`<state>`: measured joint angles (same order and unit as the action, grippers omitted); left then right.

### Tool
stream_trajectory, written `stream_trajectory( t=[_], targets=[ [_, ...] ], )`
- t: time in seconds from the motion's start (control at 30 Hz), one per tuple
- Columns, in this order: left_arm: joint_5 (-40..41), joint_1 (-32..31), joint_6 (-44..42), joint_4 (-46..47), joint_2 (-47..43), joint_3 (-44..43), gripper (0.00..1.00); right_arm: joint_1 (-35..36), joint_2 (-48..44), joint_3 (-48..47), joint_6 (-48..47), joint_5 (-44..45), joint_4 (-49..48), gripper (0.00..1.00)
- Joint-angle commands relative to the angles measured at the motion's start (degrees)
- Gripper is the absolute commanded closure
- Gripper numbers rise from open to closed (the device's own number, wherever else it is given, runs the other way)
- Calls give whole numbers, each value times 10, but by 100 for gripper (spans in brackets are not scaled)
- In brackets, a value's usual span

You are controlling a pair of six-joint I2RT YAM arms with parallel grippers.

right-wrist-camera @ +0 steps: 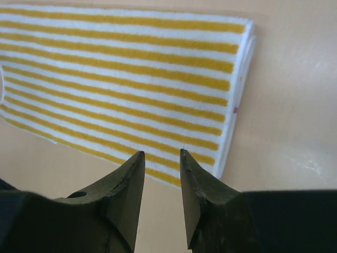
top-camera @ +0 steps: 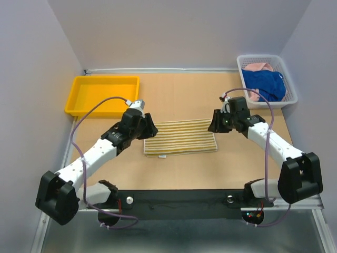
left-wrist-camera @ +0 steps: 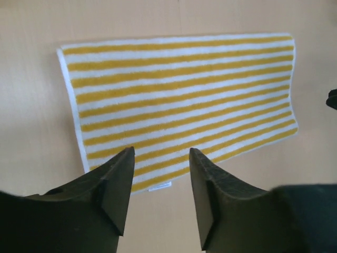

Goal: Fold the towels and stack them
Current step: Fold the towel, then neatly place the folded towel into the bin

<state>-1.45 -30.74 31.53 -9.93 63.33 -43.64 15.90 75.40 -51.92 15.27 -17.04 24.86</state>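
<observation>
A yellow-and-cream striped towel (top-camera: 180, 137) lies folded flat in the middle of the table, also filling the left wrist view (left-wrist-camera: 179, 100) and the right wrist view (right-wrist-camera: 121, 84). My left gripper (top-camera: 151, 130) hovers at its left edge, open and empty (left-wrist-camera: 161, 153). My right gripper (top-camera: 215, 125) hangs at the towel's right end, open with nothing between its fingers (right-wrist-camera: 161, 154). A royal blue towel (top-camera: 266, 84) and a pale pink towel (top-camera: 257, 67) lie bunched in the white basket (top-camera: 290, 95) at the back right.
A yellow tray (top-camera: 103, 95) stands at the back left. Grey walls close in the table on three sides. A black rail with the arm bases runs along the near edge.
</observation>
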Motion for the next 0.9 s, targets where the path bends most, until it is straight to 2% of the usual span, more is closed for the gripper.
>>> stream_trajectory(
  t=[0.0,0.3,0.43,0.6,0.7,0.8,0.87],
  targets=[
    [8,-36,41,27,27,42,50,19,-2,44,53,-11,-41,67],
    [10,-42,141,117,10,195,65,19,26,149,98,13,-74,70],
    [28,-42,146,113,-1,195,67,11,41,155,122,96,-85,70],
    [-3,-43,150,118,4,170,67,-57,61,138,125,131,-88,70],
    [0,-43,151,106,-42,157,62,-76,53,122,115,154,-86,69],
    [50,-42,138,58,-100,124,54,-76,24,100,75,132,-76,62],
    [89,-36,118,16,-124,93,39,-68,-6,82,41,85,-67,53]
  ],
)
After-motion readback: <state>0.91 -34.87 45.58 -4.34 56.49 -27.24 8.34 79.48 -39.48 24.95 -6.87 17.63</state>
